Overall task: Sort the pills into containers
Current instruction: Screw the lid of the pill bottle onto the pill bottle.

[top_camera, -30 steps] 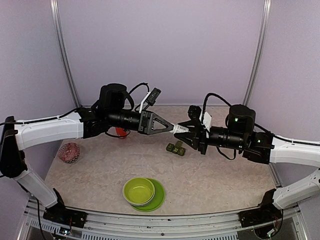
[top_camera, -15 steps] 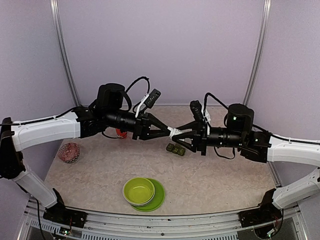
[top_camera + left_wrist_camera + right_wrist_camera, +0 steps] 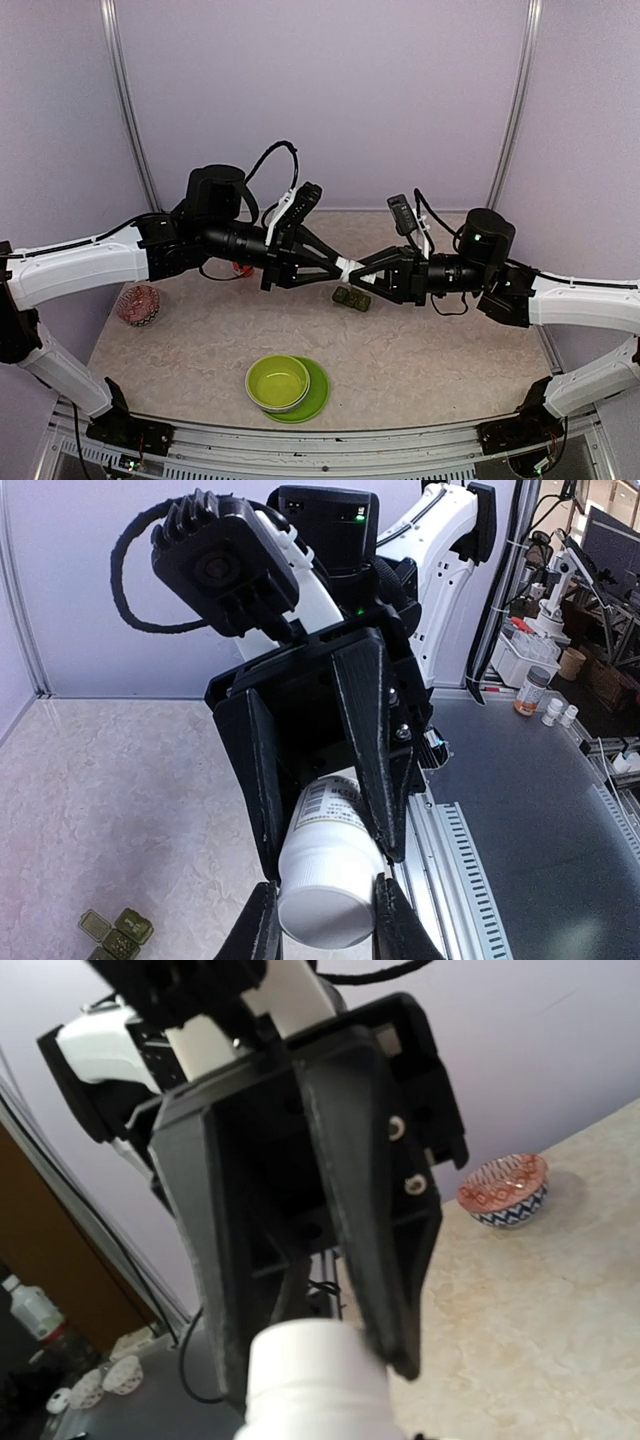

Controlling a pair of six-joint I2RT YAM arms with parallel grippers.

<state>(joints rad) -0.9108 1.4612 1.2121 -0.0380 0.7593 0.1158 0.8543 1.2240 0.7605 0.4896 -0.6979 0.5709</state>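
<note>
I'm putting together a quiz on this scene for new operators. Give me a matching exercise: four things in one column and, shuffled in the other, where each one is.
Things
1. white bottle
2. lime-green bowl
3. red patterned bowl
4. dark green strip box

Places
A. at the left side of the table
B. lying mid-table, under the raised bottle
C. held up in the air
D. on a green plate near the front edge

Pairs: 1-C, 2-D, 3-A, 4-B
</note>
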